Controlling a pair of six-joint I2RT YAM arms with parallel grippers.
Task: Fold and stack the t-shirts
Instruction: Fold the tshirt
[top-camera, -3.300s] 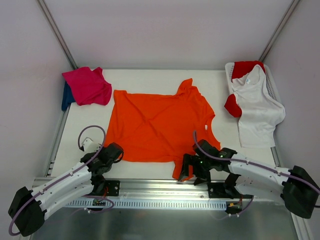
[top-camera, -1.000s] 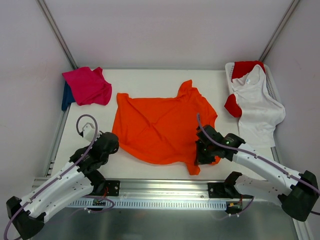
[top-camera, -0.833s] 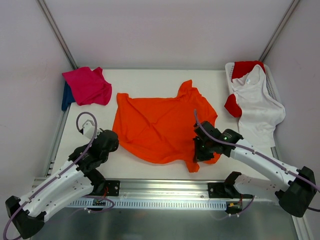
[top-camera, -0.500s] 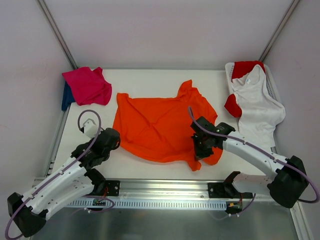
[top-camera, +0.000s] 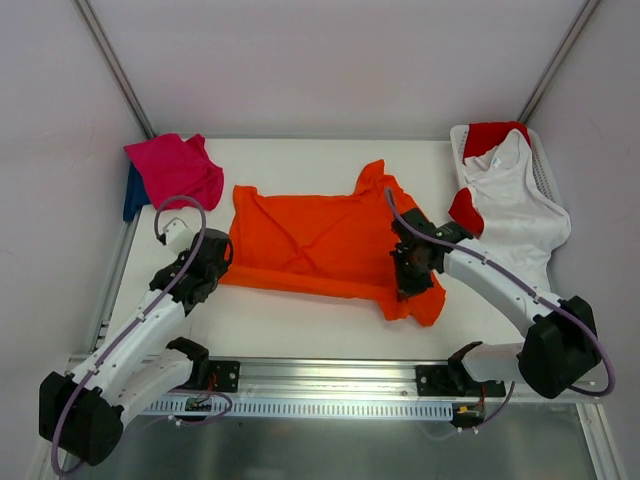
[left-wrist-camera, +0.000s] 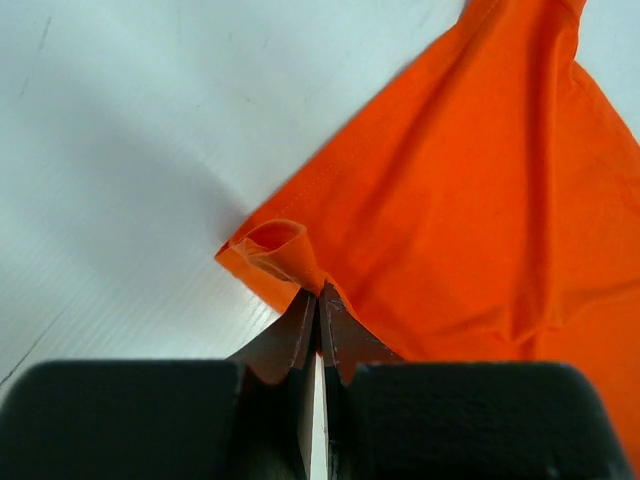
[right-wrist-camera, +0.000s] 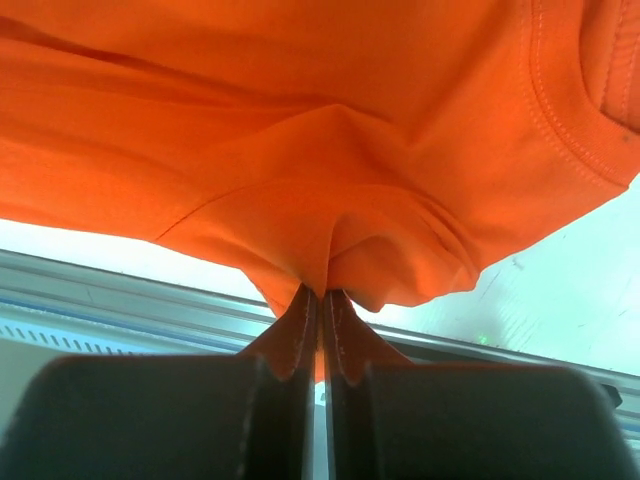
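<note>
The bright orange t-shirt (top-camera: 320, 240) lies across the middle of the table, its near part doubled over into a fold along the front. My left gripper (top-camera: 215, 262) is shut on the shirt's left hem corner (left-wrist-camera: 275, 250), which curls just beyond the fingertips in the left wrist view. My right gripper (top-camera: 412, 275) is shut on a bunched pinch of orange cloth (right-wrist-camera: 330, 250) at the shirt's right side, lifted off the table, with a flap hanging below it. A magenta-pink t-shirt (top-camera: 175, 170) lies on a dark blue one (top-camera: 131, 197) at the back left.
A white plastic basket (top-camera: 545, 165) stands at the back right, with a white t-shirt (top-camera: 515, 215) draped over its edge and a red one (top-camera: 490, 135) inside. A metal rail (top-camera: 330, 385) runs along the table's front edge.
Both grippers have carried the orange shirt's near hem away from the front edge toward the back. The lower part now lies folded over and the shirt looks shorter.
</note>
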